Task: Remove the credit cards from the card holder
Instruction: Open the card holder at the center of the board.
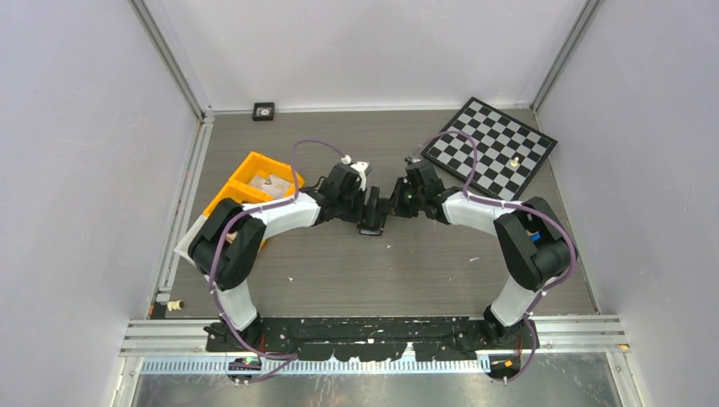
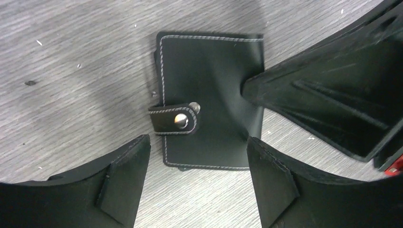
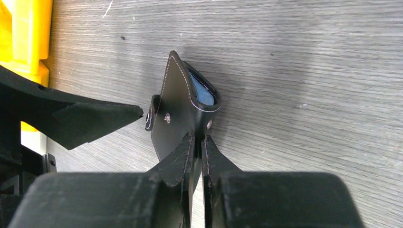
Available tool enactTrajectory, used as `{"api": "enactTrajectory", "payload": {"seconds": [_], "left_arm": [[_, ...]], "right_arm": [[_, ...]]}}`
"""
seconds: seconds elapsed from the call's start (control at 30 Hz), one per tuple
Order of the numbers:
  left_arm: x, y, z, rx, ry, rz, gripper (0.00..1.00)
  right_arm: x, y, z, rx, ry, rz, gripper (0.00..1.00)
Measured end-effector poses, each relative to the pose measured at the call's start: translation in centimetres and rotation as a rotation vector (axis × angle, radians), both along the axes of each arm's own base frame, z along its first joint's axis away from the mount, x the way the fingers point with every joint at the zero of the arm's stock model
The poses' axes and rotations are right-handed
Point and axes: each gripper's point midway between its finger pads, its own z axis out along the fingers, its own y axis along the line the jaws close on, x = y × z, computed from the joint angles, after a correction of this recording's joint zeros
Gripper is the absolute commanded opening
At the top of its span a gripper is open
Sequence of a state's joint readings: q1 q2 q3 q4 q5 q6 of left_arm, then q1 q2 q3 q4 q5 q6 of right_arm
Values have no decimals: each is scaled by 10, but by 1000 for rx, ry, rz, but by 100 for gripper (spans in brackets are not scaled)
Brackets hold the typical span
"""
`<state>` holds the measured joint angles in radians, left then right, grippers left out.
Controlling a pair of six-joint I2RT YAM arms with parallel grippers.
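The card holder [image 1: 371, 222] is at the middle of the counter [image 1: 356, 271], between the tips of the two arms. The left arm reaches in from the left and the right arm from the right.

In the left wrist view the holder's [image 2: 209, 66] black stitched face is turned toward the camera. A short strap [image 2: 166, 121] wraps round its left edge and carries a round metal snap [image 2: 182, 121]. The left gripper [image 2: 197, 142] has its jaws spread wide, one finger on each side of the holder's near end, and they grip nothing.

The right gripper [image 3: 199, 137] has its jaws drawn narrow, pinching one edge of the holder [image 3: 176, 95]. In the left wrist view one of its fingers [image 2: 323, 99] meets the holder's right edge. From the right wrist the holder is seen edge on. It gapes at its far end, and a pale blue strip [image 3: 199, 92] shows in the gap, though I cannot tell whether that is a card or the lining. I also cannot tell whether the holder rests on the wood or is held just above it.

An orange bin [image 1: 246, 182] sits on the left side of the counter, just behind the left arm. A chessboard [image 1: 492, 144] lies at the far right with one small piece [image 1: 514, 159] on it. A small black square [image 1: 264, 111] sits at the far edge.
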<state>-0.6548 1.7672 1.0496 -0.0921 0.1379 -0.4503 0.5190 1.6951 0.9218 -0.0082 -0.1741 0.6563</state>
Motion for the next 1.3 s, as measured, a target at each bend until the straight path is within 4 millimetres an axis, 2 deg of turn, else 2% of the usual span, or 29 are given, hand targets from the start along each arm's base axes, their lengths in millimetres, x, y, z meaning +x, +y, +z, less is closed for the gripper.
{"api": "enactTrajectory", "payload": {"seconds": [0.1, 0.27, 0.43, 0.5, 0.6, 0.77, 0.9, 1.1, 1.2, 1.3], "left_arm": [[6, -3, 5, 21, -19, 5, 79], [26, 10, 2, 99, -35, 87, 75], [31, 30, -7, 150, -1, 159, 57], [33, 37, -9, 157, 11, 179, 55], [33, 42, -10, 160, 26, 197, 51], [34, 48, -13, 160, 38, 218, 35], [27, 54, -23, 129, 98, 226, 24], [26, 51, -22, 45, 146, 216, 22], [23, 46, -20, 21, 162, 195, 28], [19, 42, -19, 2, 177, 176, 30]], "right_arm": [[-2, 5, 1, 4, -7, 18, 10], [-7, 13, 2, 2, -16, 48, 10], [-8, 13, 2, 0, -20, 57, 10], [-8, 13, 2, 0, -20, 57, 10], [-8, 13, 2, -3, -21, 55, 10], [-7, 12, 2, -12, -21, 51, 9], [-6, 12, 3, -14, -24, 48, 10], [-6, 10, 3, -22, -19, 43, 10], [-6, 9, 1, -30, -13, 40, 11], [-7, 8, 1, -34, -10, 38, 11]]}}
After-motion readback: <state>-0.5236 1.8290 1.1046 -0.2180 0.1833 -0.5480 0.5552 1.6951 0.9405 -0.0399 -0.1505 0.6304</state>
